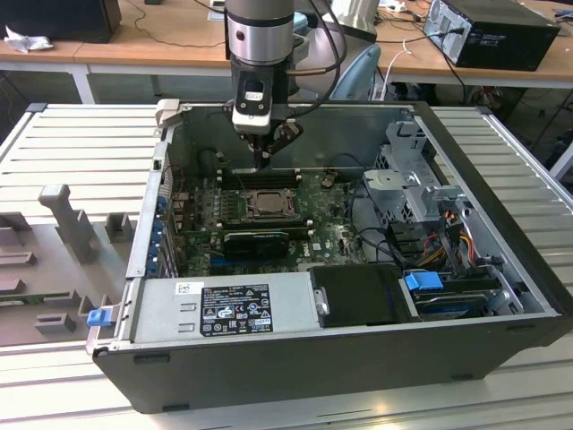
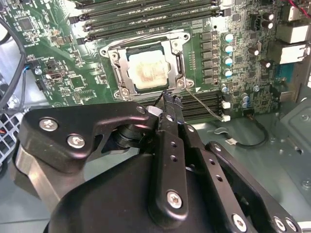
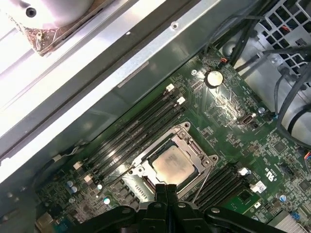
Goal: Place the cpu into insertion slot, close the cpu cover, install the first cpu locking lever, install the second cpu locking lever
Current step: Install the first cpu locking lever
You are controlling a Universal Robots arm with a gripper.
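The cpu (image 2: 150,73) lies flat in the insertion slot (image 1: 267,204), its pale metal top showing through the window of the cpu cover (image 2: 178,62), which rests down over it. In the first wrist view the cpu (image 3: 174,164) sits just beyond my fingertips. My gripper (image 2: 171,96) is shut with nothing between its fingers, hovering at the socket's edge near one corner. A thin wire lever (image 2: 206,106) runs out from that corner across the memory slots; a wire lever (image 3: 204,177) also shows in the first wrist view. In the exterior view the gripper (image 1: 262,161) hangs just behind the socket.
Long black memory slots (image 3: 146,121) flank the socket on both sides. A black finned card (image 1: 255,242) lies in front of it. The case walls, power supply (image 1: 224,309), drive cage (image 1: 416,193) and loose cables (image 1: 448,242) hem in the board.
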